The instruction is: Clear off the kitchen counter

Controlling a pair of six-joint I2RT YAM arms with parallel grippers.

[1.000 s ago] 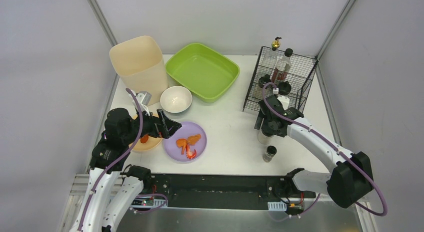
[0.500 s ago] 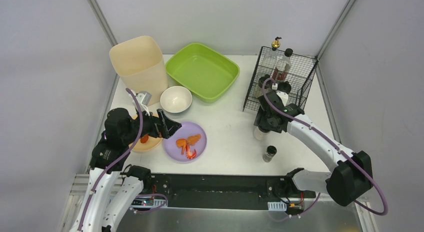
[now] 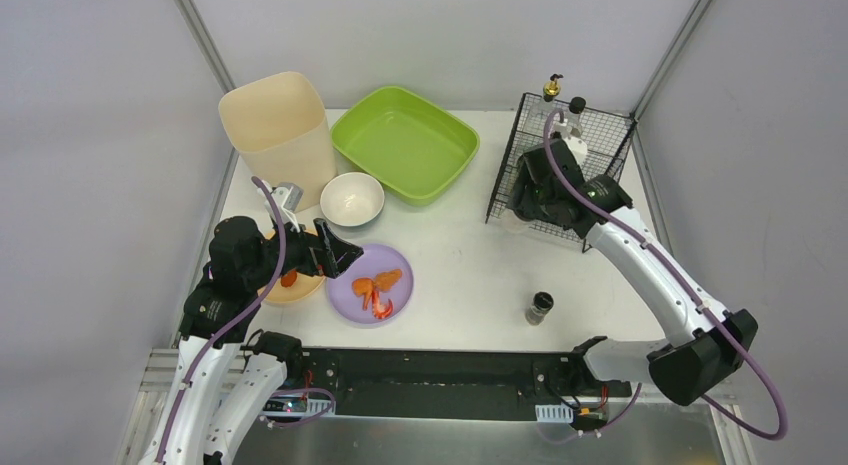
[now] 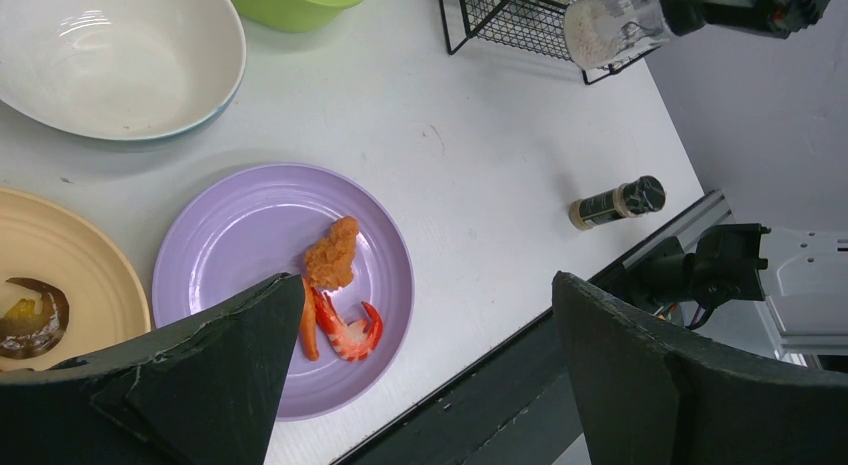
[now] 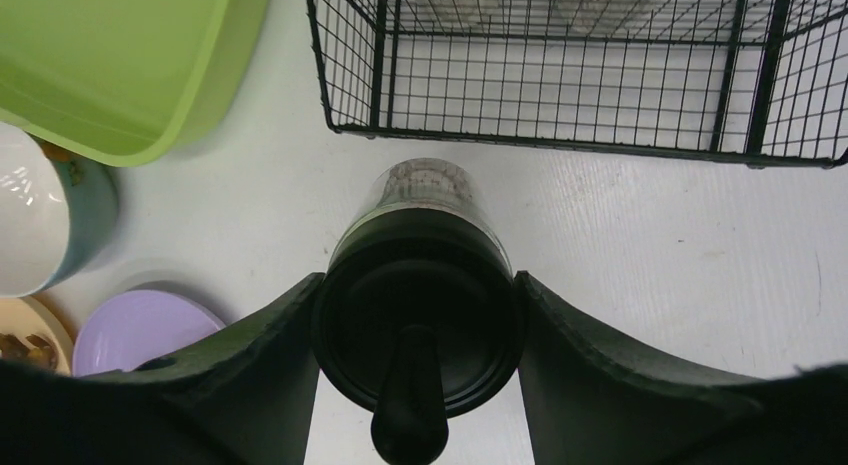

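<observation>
Two pincers above your white counter [image 3: 460,275], grey walls [image 3: 420,25] around: left pincer [image 4: 425,280] spread; right pincer [image 5: 418,285] pinching a shaker [image 5: 425,185].

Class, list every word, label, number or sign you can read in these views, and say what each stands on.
No text can be read.
Small jar on the kitchen counter: dark label, print too small and blurred.
Shaker in the right gripper: no lettering shows.
</observation>
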